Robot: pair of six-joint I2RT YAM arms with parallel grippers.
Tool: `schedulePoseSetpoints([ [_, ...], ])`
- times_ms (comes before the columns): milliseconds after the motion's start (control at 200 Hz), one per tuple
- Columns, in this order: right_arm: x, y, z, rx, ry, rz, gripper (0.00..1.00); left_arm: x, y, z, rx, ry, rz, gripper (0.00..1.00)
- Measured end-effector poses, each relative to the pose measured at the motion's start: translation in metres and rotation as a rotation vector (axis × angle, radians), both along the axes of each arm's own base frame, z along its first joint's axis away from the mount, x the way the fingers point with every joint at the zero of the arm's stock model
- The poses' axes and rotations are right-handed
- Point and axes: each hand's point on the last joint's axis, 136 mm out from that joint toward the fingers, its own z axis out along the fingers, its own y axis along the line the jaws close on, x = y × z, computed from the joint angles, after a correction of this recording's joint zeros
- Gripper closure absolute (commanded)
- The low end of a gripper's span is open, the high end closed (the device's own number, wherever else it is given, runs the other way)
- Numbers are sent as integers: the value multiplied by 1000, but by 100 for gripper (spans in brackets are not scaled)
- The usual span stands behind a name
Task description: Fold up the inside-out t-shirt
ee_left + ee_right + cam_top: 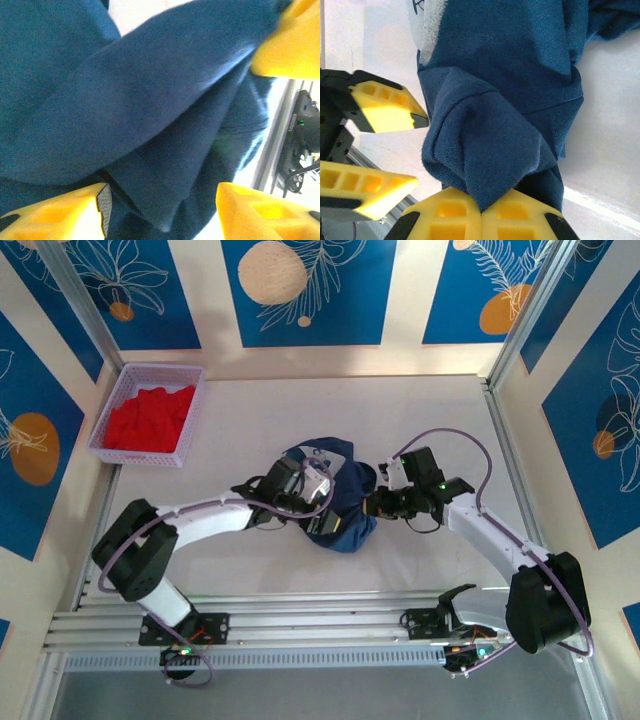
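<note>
My right claw (480, 214) is pinched fully closed on a bunched fold of the navy t-shirt (350, 528), which sits crumpled in a heap mid-counter (280, 410) between my two arms. My left claw (418, 150) stands partly open just beside the cloth, gripping nothing. A pale print patch (422, 35) shows on the shirt. A red garment (150, 418) fills the lilac basket (140, 458) at the far left corner.

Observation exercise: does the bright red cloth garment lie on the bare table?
No: the bright red cloth garment sits inside the lilac plastic mesh basket.
</note>
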Motion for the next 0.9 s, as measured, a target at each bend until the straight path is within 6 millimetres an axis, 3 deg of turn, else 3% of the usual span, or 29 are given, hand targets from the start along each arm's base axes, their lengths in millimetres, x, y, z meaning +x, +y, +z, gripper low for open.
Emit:
schedulePoseSetpoints([
  [290, 2, -3, 0, 2, 1, -12, 100, -4, -6, -22, 24, 59, -38, 50],
  [410, 2, -3, 0, 2, 1, -13, 100, -6, -10, -24, 10, 80, -60, 68],
  [535, 4, -5, 1, 2, -1, -18, 100, -7, -14, -23, -3, 97, -72, 97],
  [650, 8, -4, 8, 2, -24, -14, 100, -2, -12, -16, -12, 81, -60, 100],
  [705, 15, -3, 20, 1, -62, -5, 100, 3, -7, -3, -12, 58, -40, 100],
  [770, 27, -2, 42, -8, -136, 5, 100, 16, 7, 28, -14, -15, 16, 100],
  [845, 45, -1, 76, -24, -254, 11, 100, 37, 26, 88, -36, -176, 107, 100],
  [900, 57, 0, 104, -39, -356, 18, 100, 48, 39, 149, -83, -332, 170, 100],
])
